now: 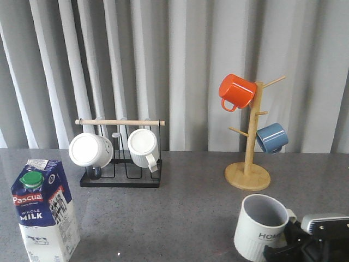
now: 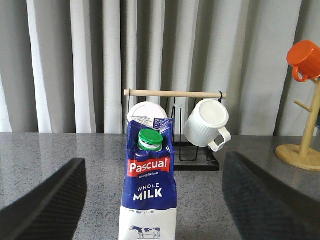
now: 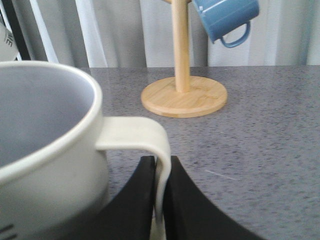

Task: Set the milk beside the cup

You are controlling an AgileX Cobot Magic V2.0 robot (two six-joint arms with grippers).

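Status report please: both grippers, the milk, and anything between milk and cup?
Left gripper open, jaws short of the milk. Right gripper shut on cup handle. Table between them bare.

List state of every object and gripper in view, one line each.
milk: upright at the table's front left, green cap on, ahead of the open fingers, untouched.
cup: tilted, empty, at front right.
left gripper: open, pointing at the milk.
right gripper: shut on the cup handle.
white mugs: two, hung on the rack.
orange mug: hung on the mug tree.
blue mug: hung on the mug tree.
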